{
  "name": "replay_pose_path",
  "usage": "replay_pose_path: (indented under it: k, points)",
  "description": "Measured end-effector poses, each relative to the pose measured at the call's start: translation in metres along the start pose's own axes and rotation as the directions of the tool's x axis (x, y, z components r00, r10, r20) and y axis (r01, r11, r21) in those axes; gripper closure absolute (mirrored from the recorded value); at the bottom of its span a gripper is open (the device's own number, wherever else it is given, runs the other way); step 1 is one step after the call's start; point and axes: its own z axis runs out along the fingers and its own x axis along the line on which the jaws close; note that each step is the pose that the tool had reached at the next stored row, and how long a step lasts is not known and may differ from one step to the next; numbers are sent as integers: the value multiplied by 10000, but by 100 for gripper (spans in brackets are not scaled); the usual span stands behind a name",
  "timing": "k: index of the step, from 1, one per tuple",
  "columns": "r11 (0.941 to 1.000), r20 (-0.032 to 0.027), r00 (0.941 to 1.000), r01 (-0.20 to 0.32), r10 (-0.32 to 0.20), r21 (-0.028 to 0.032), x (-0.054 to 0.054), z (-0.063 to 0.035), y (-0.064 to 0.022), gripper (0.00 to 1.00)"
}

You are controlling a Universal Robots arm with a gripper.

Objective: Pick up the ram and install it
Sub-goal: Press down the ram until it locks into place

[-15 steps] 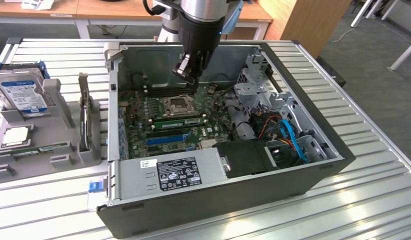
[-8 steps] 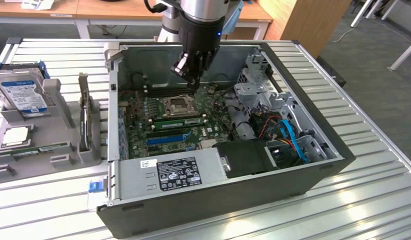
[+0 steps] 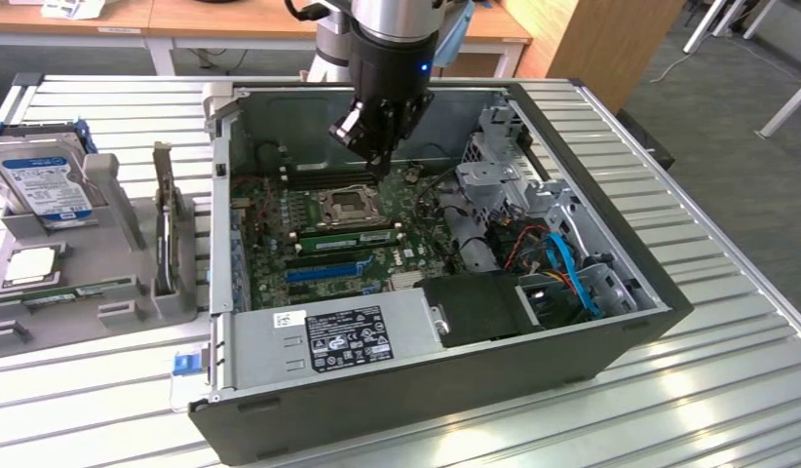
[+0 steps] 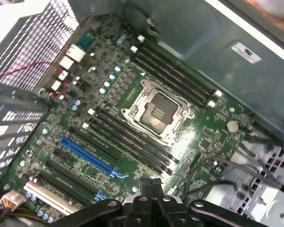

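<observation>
Our pincer (image 3: pixel 374 161) is closed on nothing, hanging over the motherboard (image 3: pixel 374 258). The ram (image 3: pixel 349 233) looks slotted in beside the CPU socket (image 3: pixel 345 206). We think it's the seating step, which calls for an even push straight down.

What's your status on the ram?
Tool shut, low over the board, gripping nothing. Ram looks seated beside the socket. Cables lie clear, off to one side.
</observation>
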Motion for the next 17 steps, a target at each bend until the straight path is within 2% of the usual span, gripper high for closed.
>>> replay_pose_path:
  k: [3,8,9,10,14,15,17]
  points:
    - [9994,26,9994,-335,335,4,0,1,1,90]
    - [9994,23,9994,-347,347,5,0,0,1,90]
    - [9994,8,9994,-350,350,-3,1,0,1,90]
    - [9994,-38,9994,-354,354,-30,1,0,1,90]
    - [9990,-283,9988,-399,394,-193,1,0,1,90]
    - [9988,-330,9985,-447,439,-220,1,-1,1,90]
    - [9979,-376,9975,-607,598,-239,4,-1,3,90]
